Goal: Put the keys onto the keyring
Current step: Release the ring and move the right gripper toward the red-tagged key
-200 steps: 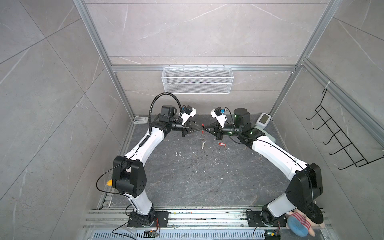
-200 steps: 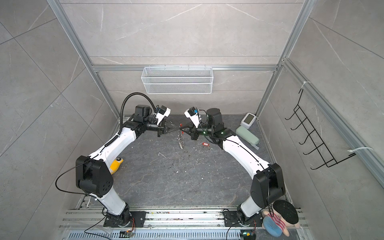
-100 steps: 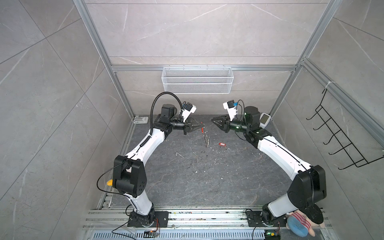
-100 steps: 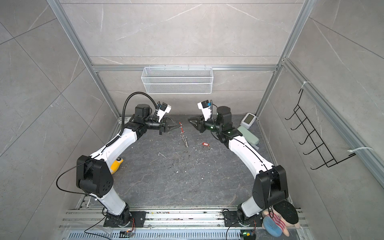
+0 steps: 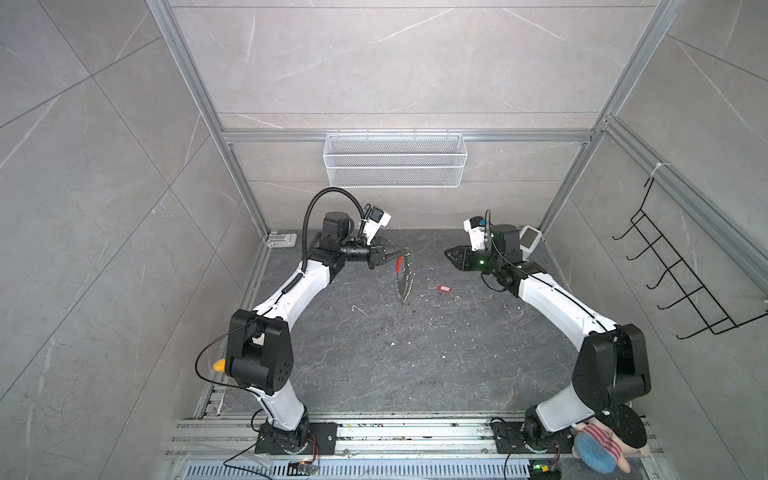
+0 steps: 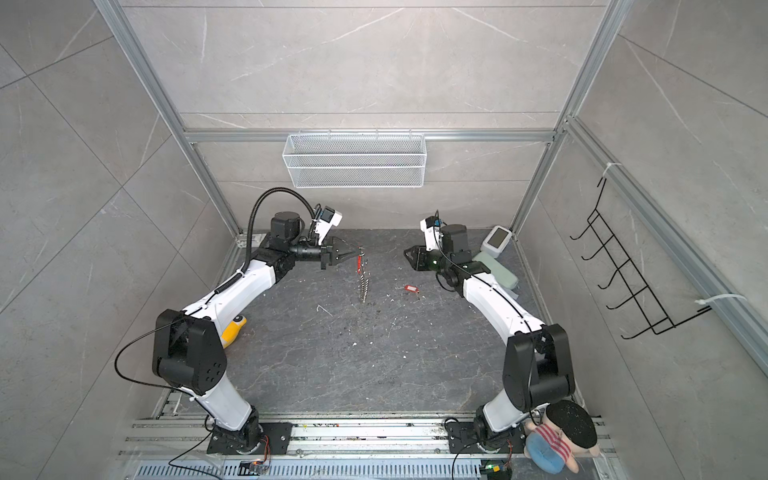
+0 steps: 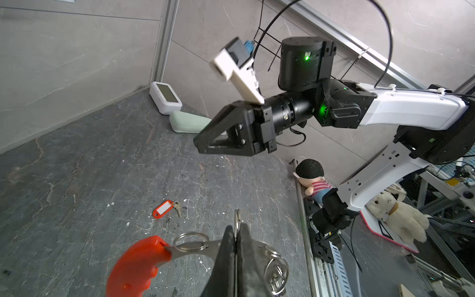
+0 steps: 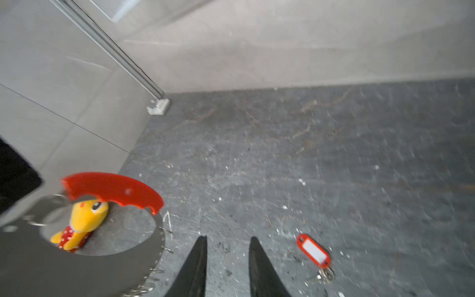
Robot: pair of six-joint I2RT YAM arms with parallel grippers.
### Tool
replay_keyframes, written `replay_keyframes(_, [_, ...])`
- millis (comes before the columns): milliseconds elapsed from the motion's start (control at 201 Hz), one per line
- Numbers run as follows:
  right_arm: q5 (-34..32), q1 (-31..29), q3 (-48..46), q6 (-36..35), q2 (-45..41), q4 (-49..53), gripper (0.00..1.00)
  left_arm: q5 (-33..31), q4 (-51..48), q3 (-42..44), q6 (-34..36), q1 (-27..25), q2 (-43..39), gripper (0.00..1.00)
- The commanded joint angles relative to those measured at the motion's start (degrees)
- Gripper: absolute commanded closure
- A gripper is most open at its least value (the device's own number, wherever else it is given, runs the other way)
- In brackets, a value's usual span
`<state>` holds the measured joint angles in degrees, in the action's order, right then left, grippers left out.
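Near the back edge of the tabletop (image 5: 374,365), left end effector (image 5: 394,254) pinches the dangling keyring (image 5: 404,278); right end effector (image 8: 228,237) hovers, narrowly parted, empty. Keys (image 5: 444,288) lie flat between them. A shallow pinch could skid them away, and that ring may swing.

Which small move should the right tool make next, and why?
Probably lower the right tool toward the keys: it hangs open and empty, the keys lie loose on the table, and the left tool holds the keyring up.
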<state>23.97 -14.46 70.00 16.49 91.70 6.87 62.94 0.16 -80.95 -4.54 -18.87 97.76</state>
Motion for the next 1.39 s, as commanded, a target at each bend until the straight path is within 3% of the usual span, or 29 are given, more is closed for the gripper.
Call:
replay_keyframes(0, [-4.37,-0.21,-1.7,-2.17,2.51,6.96,0.68,-2.54,2.56,0.39,-1.63,-0.14,-3.18,1.0])
replay_keyframes(403, [-10.1,-1.16,0.37,-7.04,12.99,14.5,0.64,-6.6,1.8,4.1,-2.32,-0.11,-5.38,1.0])
replay_keyframes(802, [-22.54,-5.11,7.48,-14.84,19.74,21.4,0.62,-5.32,1.16,2.87,-2.89,-0.12,-3.97,1.0])
replay_keyframes(1001, [-23.67,-5.15,12.67,-19.85,23.39,25.05,0.63,-5.24,1.22,3.04,-2.6,-0.19,-3.99,1.0])
replay_keyframes(1131, [-24.06,-5.17,14.25,-22.43,25.01,26.05,0.69,-5.04,0.95,2.99,-2.44,-0.12,-3.88,1.0])
replay_keyframes(1390, [-26.08,-5.18,14.36,-24.2,26.6,25.6,0.71,-4.39,0.81,2.02,-2.35,-0.11,-3.14,1.0])
